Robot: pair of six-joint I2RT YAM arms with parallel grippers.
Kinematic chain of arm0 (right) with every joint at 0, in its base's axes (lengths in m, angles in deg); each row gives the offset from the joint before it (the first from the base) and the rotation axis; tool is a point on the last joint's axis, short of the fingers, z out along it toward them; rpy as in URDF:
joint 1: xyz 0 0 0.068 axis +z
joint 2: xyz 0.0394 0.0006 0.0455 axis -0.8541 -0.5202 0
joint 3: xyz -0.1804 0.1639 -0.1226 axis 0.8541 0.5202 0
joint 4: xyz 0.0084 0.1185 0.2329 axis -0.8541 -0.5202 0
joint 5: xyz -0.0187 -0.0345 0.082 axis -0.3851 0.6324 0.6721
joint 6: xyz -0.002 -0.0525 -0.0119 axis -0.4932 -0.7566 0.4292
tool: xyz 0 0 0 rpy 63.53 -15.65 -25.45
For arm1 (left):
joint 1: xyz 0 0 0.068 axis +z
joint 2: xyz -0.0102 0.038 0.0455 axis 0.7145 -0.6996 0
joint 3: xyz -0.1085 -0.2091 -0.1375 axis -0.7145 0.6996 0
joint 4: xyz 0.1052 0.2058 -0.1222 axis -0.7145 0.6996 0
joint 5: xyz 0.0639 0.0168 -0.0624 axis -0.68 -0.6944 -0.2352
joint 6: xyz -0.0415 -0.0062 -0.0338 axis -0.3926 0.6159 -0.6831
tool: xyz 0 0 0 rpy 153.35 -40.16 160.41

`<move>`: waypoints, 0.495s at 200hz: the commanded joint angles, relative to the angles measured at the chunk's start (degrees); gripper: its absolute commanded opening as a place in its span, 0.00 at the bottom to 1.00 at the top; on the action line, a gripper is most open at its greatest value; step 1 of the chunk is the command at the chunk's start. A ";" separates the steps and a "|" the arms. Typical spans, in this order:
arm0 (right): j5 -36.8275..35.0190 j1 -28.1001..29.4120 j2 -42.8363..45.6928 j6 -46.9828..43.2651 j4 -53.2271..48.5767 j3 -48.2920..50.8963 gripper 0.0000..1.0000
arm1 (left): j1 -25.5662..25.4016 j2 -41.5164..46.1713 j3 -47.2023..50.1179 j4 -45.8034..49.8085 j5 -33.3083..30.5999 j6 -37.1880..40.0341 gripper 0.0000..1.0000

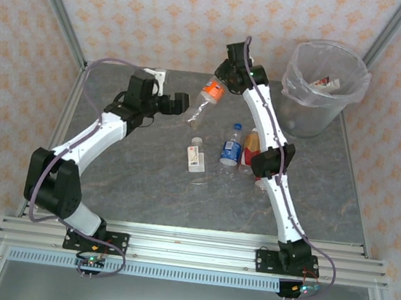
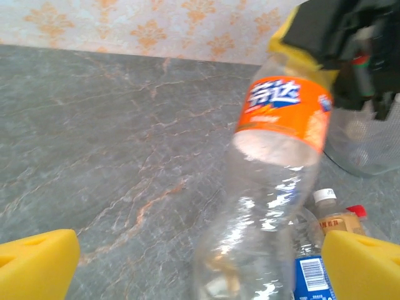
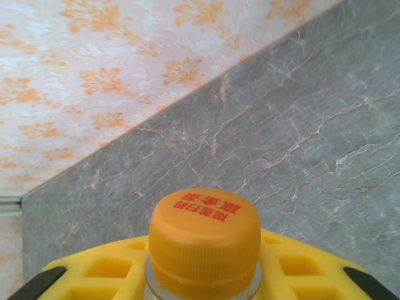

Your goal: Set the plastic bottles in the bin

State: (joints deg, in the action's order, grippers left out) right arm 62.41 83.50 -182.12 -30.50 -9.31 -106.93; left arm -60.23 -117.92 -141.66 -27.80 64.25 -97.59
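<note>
My right gripper [image 1: 226,80] [image 3: 204,278] is shut on the neck of a clear plastic bottle with an orange label [image 1: 208,96] [image 2: 281,119], just under its orange cap [image 3: 204,234]. The bottle hangs tilted above the back middle of the table. My left gripper [image 1: 183,104] [image 2: 200,269] is open, its yellow pads [image 2: 37,265] just short of the bottle's lower end without touching it. The grey bin [image 1: 314,118] with its clear liner stands at the back right, one bottle [image 1: 324,82] inside it.
Four more bottles lie mid-table: a white-labelled one [image 1: 196,155], a blue-labelled one [image 1: 230,150] [image 2: 312,275], a yellowish one [image 1: 251,145] next to my right arm's elbow, and a red-capped one partly hidden by that arm. Metal frame posts and patterned walls close the table's back and sides.
</note>
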 commanded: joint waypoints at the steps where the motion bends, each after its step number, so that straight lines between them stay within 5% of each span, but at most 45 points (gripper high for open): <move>1: -2.46 0.41 5.07 -6.72 -4.41 -3.56 0.00 | -0.04 4.60 3.38 -5.29 -5.39 -4.14 1.00; 99: -8.11 1.36 13.95 -15.94 -8.82 -3.66 0.00 | -0.66 4.14 6.16 -6.90 -1.70 -7.69 1.00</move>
State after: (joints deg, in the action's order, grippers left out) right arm 58.12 84.15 -172.54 -42.79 -15.58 -106.93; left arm -60.23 -113.11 -135.78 -31.88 61.62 -103.91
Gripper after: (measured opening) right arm 0.353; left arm 0.999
